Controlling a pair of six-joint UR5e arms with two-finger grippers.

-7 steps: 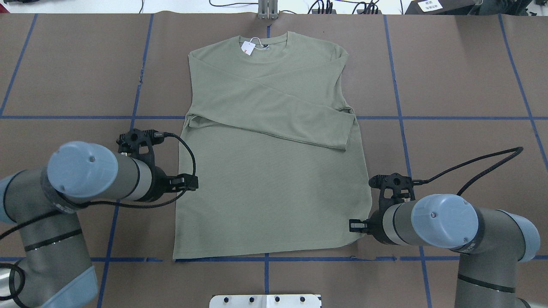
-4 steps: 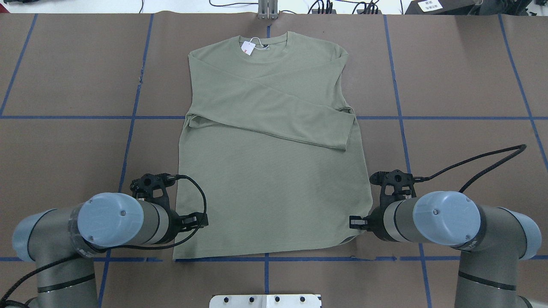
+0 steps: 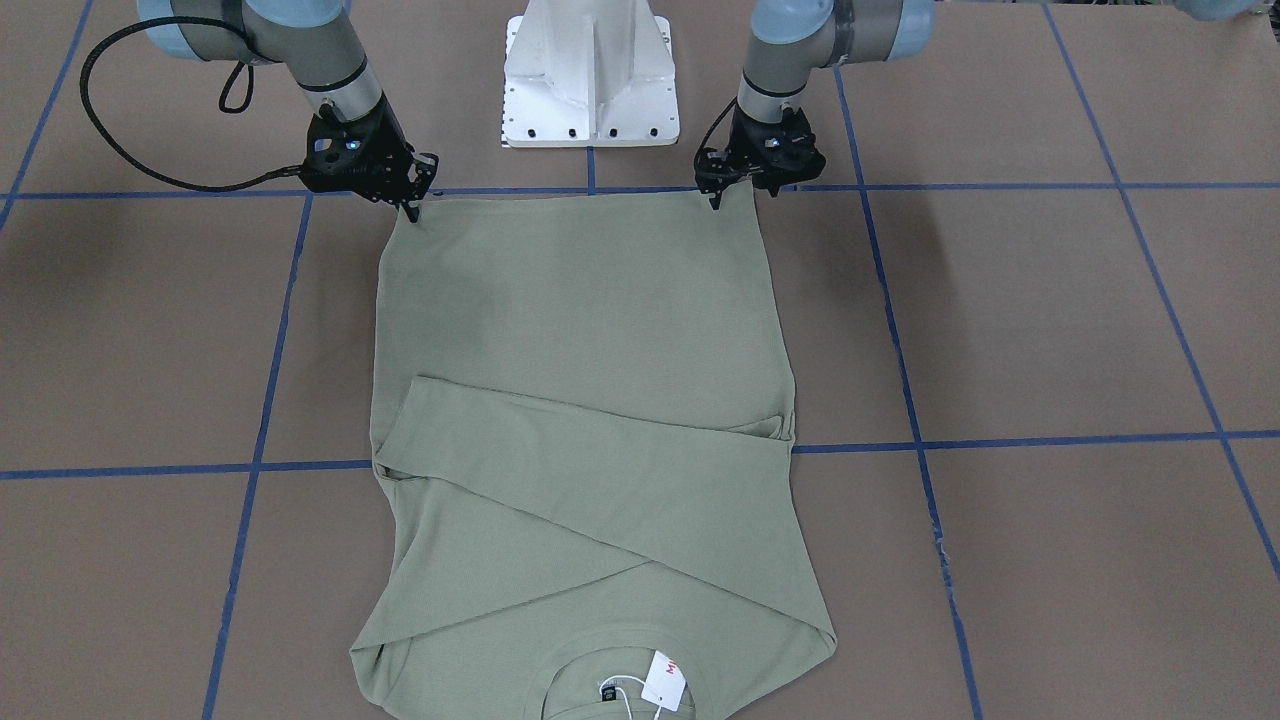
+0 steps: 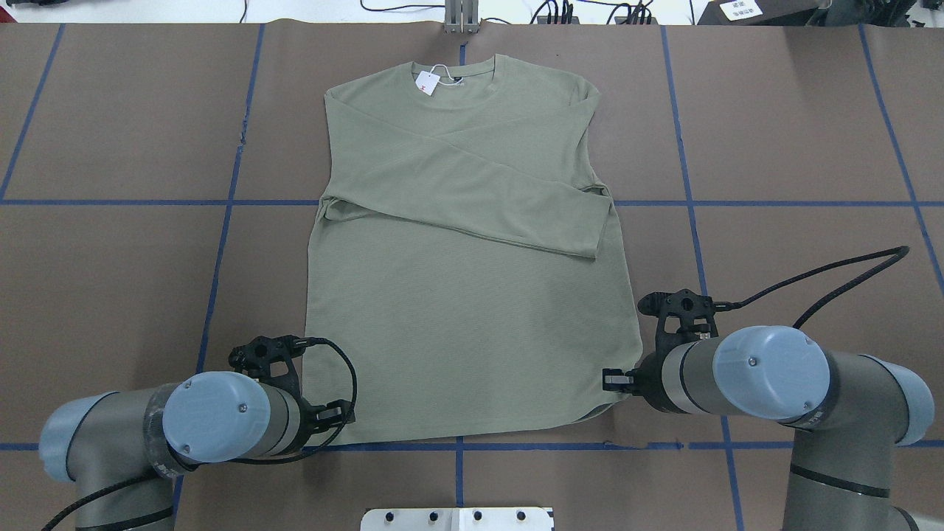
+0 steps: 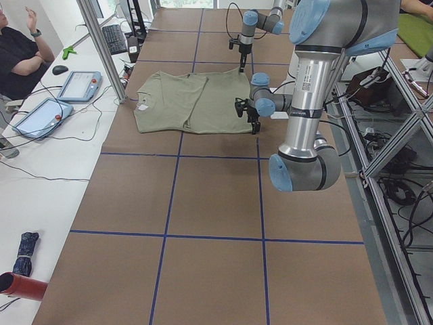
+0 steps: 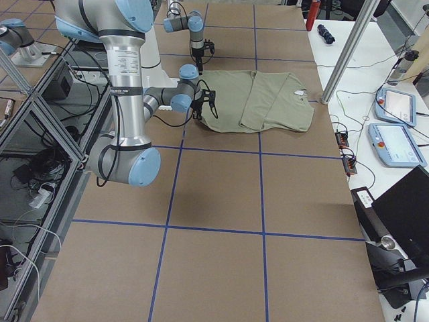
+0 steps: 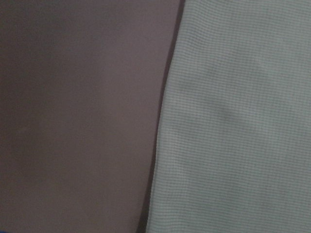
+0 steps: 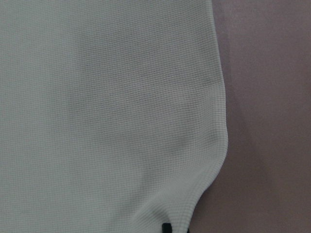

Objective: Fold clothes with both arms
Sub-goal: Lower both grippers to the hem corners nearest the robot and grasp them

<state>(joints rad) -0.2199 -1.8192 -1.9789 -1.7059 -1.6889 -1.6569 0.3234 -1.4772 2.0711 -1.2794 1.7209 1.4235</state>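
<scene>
The sage-green shirt (image 4: 464,310) lies flat on the brown table, both sleeves folded across the chest and the collar with its hang tag (image 4: 426,82) at the far edge. My left gripper (image 4: 338,413) is at the bottom-left hem corner, low over the fabric edge (image 7: 233,121), and looks open and empty. In the front view the left gripper (image 3: 715,197) touches down just inside that corner. My right gripper (image 4: 612,380) is at the bottom-right hem corner. Its tips (image 8: 175,229) sit close together on the hem, shut on the shirt (image 8: 107,107). It also shows in the front view (image 3: 412,208).
The white pedestal base (image 3: 590,70) stands just behind the hem. Blue tape lines (image 4: 221,202) grid the brown table. A metal post (image 4: 461,18) stands at the far edge beyond the collar. An operator (image 5: 20,54) and tablets (image 5: 78,84) are at a side bench.
My left arm has moved back along the shirt's left edge, from mid-side to the bottom-left hem corner. My right gripper has stayed at the bottom-right corner, shifting only slightly.
</scene>
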